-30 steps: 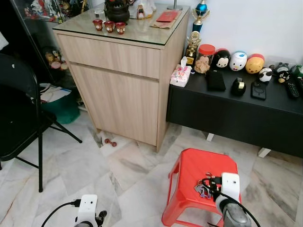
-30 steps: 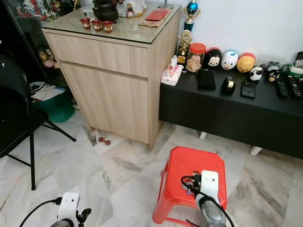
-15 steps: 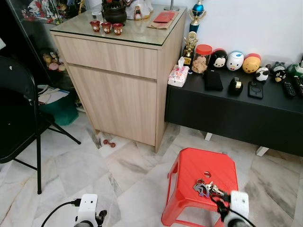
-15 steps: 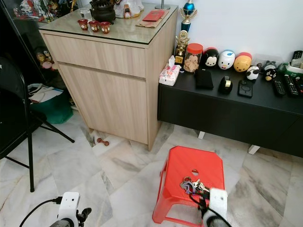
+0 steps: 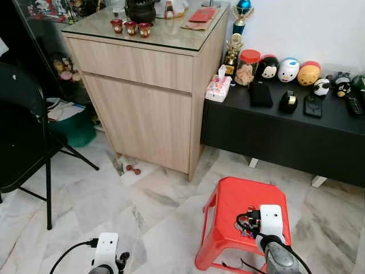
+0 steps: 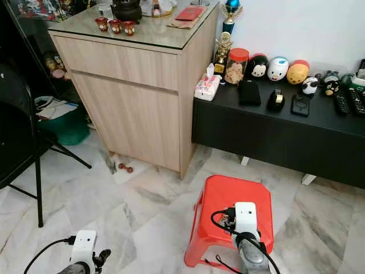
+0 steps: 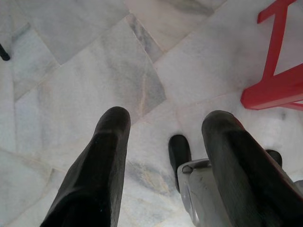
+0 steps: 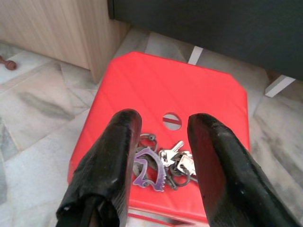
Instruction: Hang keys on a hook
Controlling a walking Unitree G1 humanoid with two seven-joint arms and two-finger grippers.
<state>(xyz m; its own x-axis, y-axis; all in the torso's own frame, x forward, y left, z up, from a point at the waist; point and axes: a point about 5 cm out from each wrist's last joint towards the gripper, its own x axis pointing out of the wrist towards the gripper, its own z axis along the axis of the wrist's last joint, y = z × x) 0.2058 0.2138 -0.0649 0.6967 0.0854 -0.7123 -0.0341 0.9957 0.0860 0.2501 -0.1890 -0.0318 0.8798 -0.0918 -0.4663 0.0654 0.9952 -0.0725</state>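
Standing against the white wall, a tall light-wood cabinet with a glass top (image 5: pixel 149 85) is recorded as the largest item; small red cups (image 5: pixel 130 27) and a dark teapot (image 5: pixel 141 9) are set on its top. Beside it, to the robot's right, a long low black console (image 5: pixel 285 128) is placed, carrying a tissue box (image 5: pixel 218 89), a gold trophy (image 5: pixel 233 50), a red-lidded jar (image 5: pixel 247 69), a row of round cartoon figures (image 5: pixel 288 69) and several black devices. A black folding chair (image 5: pixel 25 137) is seen at the robot's left, with a green bin (image 5: pixel 73 127) behind it. The floor of grey-veined white marble tiles (image 5: pixel 142 205) is spread under everything.

A red plastic square stool with a round hole in its seat (image 8: pixel 166 97) is set before the console. A bunch of metal keys with a purple tag (image 8: pixel 163 165) is lying on the stool seat, near the front edge and just below the hole, untouched by either finger.

The right gripper (image 8: pixel 161 146) is held above the stool, its two black fingers (image 8: pixel 113 161) spread wide to either side of the key bunch. The left gripper (image 7: pixel 163 142) is hung low over the marble floor, its fingers parted, with a leg of the red stool nearby.
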